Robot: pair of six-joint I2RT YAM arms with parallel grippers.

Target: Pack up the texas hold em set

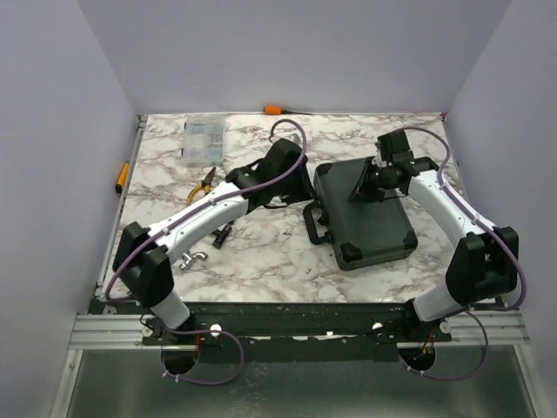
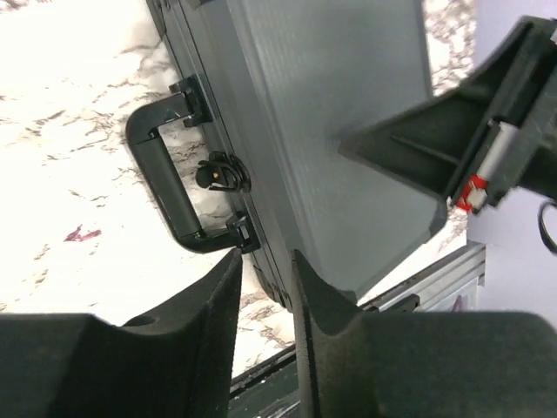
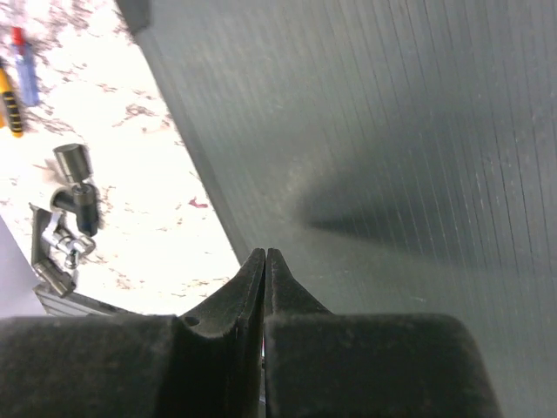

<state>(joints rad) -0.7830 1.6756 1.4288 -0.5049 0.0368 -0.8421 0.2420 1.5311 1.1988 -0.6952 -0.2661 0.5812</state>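
Lying left of the case [image 1: 365,218] are pliers [image 1: 202,185], parts box [image 1: 203,139].

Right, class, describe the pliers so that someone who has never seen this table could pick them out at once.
On the marble table, look to the far left, where a clear parts box lies. Just nearer than it, beside the left arm, lie the pliers. Their spread yellow handles set them apart from the clear box and the small metal fitting nearer still.
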